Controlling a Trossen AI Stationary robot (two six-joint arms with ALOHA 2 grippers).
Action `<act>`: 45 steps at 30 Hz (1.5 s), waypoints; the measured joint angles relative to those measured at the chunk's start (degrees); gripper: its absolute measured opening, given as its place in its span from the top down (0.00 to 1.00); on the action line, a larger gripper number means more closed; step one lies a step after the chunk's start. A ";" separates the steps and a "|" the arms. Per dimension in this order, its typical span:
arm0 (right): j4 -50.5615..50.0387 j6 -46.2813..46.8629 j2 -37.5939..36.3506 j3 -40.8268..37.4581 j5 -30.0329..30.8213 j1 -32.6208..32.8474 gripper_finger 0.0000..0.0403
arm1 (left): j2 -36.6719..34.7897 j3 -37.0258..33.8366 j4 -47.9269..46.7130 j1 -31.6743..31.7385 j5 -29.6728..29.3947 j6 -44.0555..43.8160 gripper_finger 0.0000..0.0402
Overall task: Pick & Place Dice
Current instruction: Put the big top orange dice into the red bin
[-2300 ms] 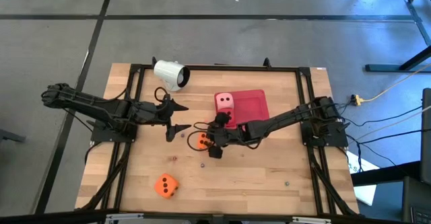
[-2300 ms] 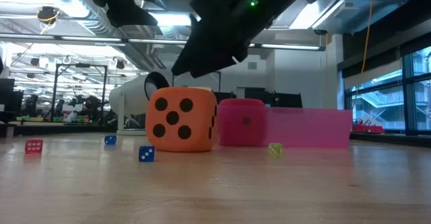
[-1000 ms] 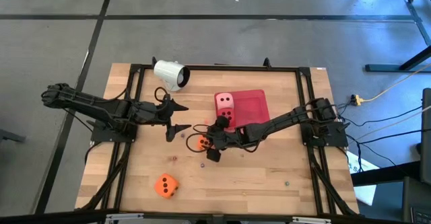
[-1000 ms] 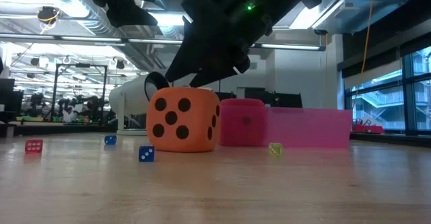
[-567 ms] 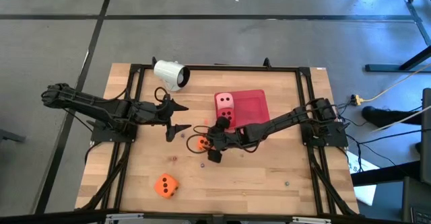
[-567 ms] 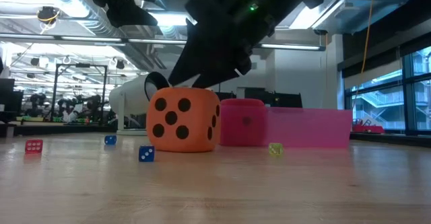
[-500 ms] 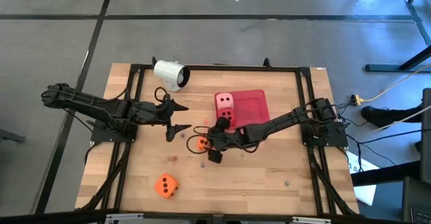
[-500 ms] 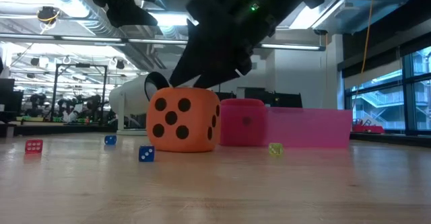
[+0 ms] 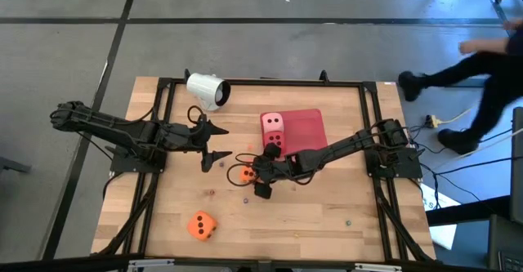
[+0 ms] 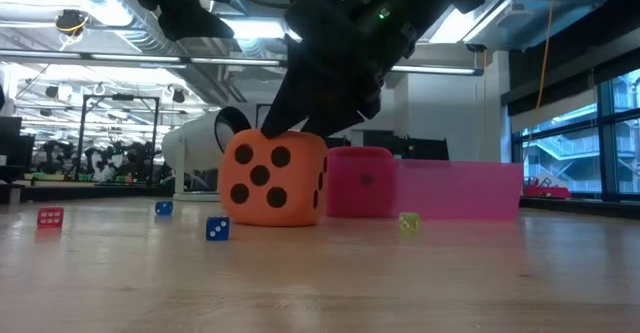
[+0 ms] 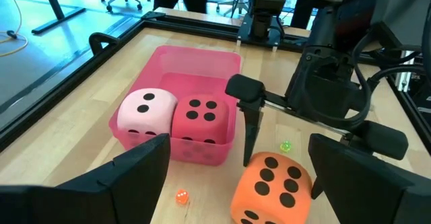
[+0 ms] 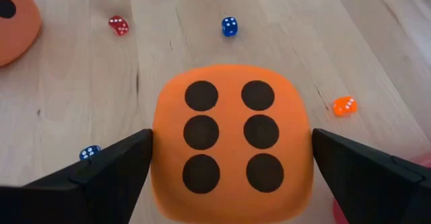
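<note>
Two dice, pink and red, already sit side by side in the red tray. One orange die rests on the table just beside the tray, six pips up, and the right gripper hangs low over it, fingers spread wide on either side, not yet closed. To grip well, it should probably settle until the fingers flank the die's middle, then close gently, since the cube looks soft. A second orange die lies well apart, near the table's front edge. The left gripper waits nearby with its fingers spread, holding nothing. Tiny dice are scattered on the table.
</note>
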 joint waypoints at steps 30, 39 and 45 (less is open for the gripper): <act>-4.71 -1.24 -0.11 0.00 -9.28 -1.94 0.01 | 0.00 0.00 0.00 -0.02 0.00 0.00 0.14; -4.86 -10.79 -0.09 -0.04 -11.61 -1.26 0.01 | 0.00 0.00 0.00 0.00 0.00 0.00 0.14; -4.86 -10.56 -0.04 -0.07 -9.84 -1.68 0.03 | 0.00 0.00 0.00 -0.01 0.00 0.00 0.14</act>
